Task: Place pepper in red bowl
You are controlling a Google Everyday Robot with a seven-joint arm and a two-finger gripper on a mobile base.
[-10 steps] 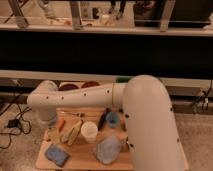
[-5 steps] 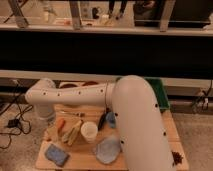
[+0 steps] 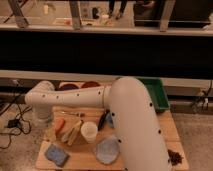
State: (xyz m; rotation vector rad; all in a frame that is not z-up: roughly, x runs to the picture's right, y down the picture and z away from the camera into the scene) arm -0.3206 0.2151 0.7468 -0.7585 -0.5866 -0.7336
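Right at the bottom of the frame, on the wooden worktop (image 3: 81, 159), lie a blue sponge (image 3: 56, 154) and a crumpled grey cloth (image 3: 107, 150). A white cup (image 3: 89, 131) stands just behind them. The robot's thick white arm (image 3: 135, 125) fills the lower right and hides much of that side.

Left of the cup lie pale sticks (image 3: 74, 132). Just beside them, in the lower left of the frame, the pepper (image 3: 60, 124) rests flat on the wood. The arm reaches across to the left and turns down, so the tool (image 3: 43, 119) hangs at the worktop's left edge, just beside the pepper. Whether it is open or closed, or has hold of anything, I cannot tell.

Further back, the rim of the red bowl (image 3: 91, 85) peeks over the forearm. A darker bowl (image 3: 70, 86) sits to its left and a green tray (image 3: 159, 95) to its right.

Against half a second ago almost nothing differs. The pepper lies in the same spot, well apart from the red bowl, and the arm sits left of its place a second ago.
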